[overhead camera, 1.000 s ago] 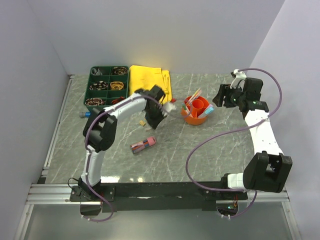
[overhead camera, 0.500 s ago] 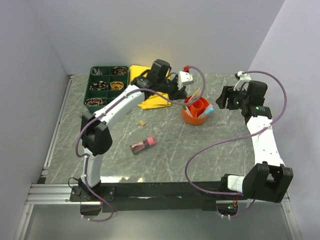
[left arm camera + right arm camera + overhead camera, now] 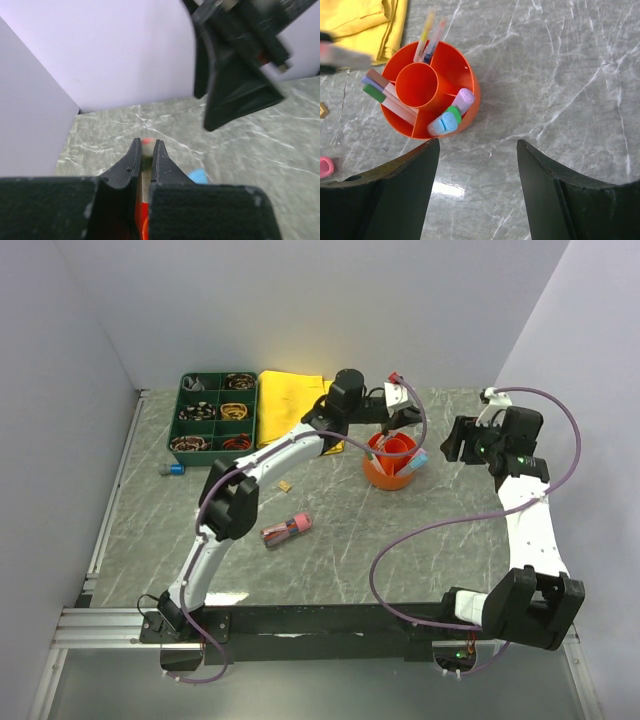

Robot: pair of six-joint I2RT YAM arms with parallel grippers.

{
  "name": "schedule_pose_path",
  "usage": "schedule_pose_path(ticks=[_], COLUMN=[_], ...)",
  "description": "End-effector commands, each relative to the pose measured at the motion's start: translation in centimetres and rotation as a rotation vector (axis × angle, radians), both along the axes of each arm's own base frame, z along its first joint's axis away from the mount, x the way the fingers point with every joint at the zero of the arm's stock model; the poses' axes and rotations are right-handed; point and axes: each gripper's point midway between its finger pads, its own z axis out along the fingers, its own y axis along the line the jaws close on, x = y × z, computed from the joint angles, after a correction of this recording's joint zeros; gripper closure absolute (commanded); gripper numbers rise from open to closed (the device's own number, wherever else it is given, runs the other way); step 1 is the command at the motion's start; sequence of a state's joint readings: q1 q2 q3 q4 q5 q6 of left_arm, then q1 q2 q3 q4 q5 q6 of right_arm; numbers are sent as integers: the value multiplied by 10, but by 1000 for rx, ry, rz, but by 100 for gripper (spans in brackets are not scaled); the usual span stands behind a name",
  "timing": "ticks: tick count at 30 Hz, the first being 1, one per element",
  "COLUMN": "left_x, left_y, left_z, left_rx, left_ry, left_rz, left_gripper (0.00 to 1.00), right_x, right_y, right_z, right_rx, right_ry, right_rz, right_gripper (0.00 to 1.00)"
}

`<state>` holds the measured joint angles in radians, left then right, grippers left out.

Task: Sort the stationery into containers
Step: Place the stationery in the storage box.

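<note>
Stationery is partly sorted. The round orange pot is smooth plastic with a central tube and wedge-shaped sections. It holds stubby capped highlighters on its near-right side, flat markers on the left and slim pens leaning out at the far rim, each kind in its own section. The left pincer hangs over that pot, pressed together on a thin red-tipped pen, probably to drop it into a section. Only the tip shows and the view is blurred, so I cannot tell its tilt or the section. The right pincer is spread wide with nothing in it, off to the right of the pot, likely so as not to crowd the left arm. A pink bundle of markers and a small tan bit lie loose on the grey marbled bench, left of the pot and nearer. The dark green tray at far left has square cells holding small loops.
</note>
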<state>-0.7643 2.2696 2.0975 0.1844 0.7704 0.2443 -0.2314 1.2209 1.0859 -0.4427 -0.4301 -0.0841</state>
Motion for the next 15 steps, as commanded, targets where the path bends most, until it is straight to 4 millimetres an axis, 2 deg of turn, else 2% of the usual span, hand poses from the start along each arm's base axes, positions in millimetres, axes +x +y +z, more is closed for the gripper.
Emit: schedule_pose_path(ticks=[1, 2, 9, 15], left_x=[15, 20, 36, 43], left_y=[-12, -16, -23, -24], left_z=[18, 4, -26, -56], left_rx=[-108, -99, -67, -21], left_ry=[-69, -66, -64, -41], left_rz=[-2, 2, 34, 50], left_gripper=[94, 94, 93, 87], right_x=[-7, -7, -13, -18], right_y=[-6, -7, -12, -15], right_z=[13, 13, 4, -7], right_rx=[-28, -30, -8, -3], right_ry=[-37, -36, -23, -5], right_rz=[-15, -17, -43, -56], right_gripper=[29, 29, 28, 28])
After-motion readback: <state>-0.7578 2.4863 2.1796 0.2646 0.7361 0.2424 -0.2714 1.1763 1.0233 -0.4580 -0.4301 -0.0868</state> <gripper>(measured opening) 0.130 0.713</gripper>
